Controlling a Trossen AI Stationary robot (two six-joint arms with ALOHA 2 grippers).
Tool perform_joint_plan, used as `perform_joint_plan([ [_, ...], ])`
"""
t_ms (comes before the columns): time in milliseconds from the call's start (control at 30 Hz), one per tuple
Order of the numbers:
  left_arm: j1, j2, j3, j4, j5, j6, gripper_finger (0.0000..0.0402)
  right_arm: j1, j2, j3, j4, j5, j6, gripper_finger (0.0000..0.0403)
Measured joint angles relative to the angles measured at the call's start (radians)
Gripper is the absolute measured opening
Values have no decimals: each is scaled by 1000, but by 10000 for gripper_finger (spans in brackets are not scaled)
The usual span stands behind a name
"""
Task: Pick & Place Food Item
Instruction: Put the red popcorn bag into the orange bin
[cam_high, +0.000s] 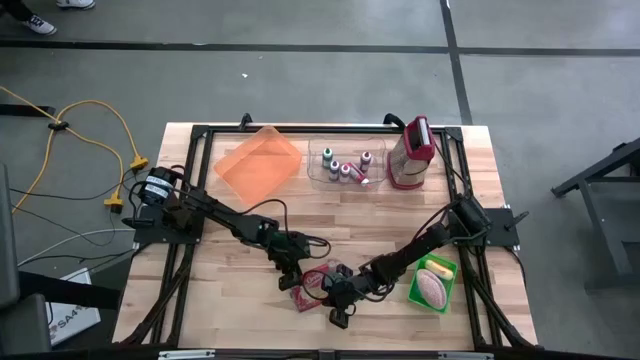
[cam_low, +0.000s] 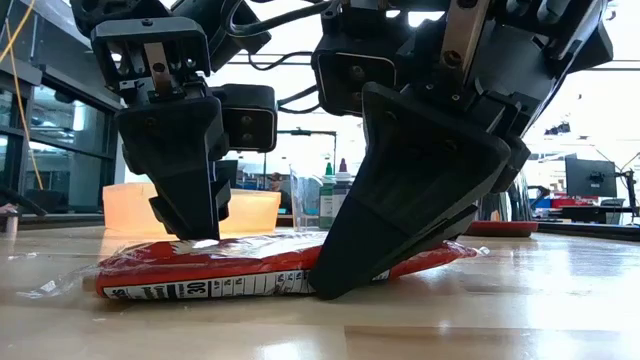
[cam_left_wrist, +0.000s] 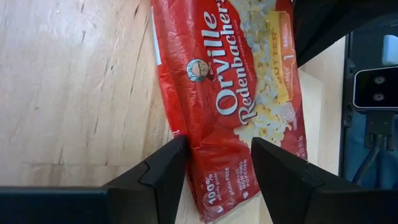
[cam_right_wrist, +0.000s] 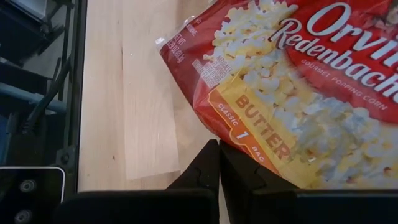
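Observation:
A red popcorn bag (cam_high: 312, 285) with white lettering lies flat on the wooden table near its front edge; it also shows in the low view as the bag (cam_low: 200, 275). My left gripper (cam_left_wrist: 219, 146) slants down over the bag's end and is open, one finger at the bag's long edge and the other over its printed face. My right gripper (cam_right_wrist: 219, 146) is shut and comes from the right, with its tips at the bag's corner marked BUTTER (cam_right_wrist: 261, 124). My left gripper stands open astride the bag's end (cam_left_wrist: 217, 186), slanting down from the table's left. In the low view a fingertip (cam_low: 197, 232) meets the bag's upper face near that end. The bag lies flat on the table. My right gripper touches the bag's edge (cam_right_wrist: 227, 140) by the BUTTER corner with its shut fingertips, slanting down from the table's right. In the low view the tips (cam_low: 322, 288) reach the tabletop against the bag's near side. Whether any wrapper is caught between them I cannot tell.
At the back of the table stand an orange tray (cam_high: 258, 163), a clear bin (cam_high: 322, 172) of small bottles and a red and white appliance (cam_high: 412, 153). A green container (cam_high: 447, 270) holding a pale food item sits at the right front.

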Motion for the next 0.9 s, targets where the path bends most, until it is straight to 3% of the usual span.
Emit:
perform_joint_plan([
  [167,-3,0,1,4,-1,-2,179,0,0,0,4,-11,-5,3],
  [467,-6,6,-2,121,135,-38,178,1,0,0,15,-23,-16,3],
  [900,14,3,9,-1,27,-48,178,0,0,0,30,-9,-36,3],
])
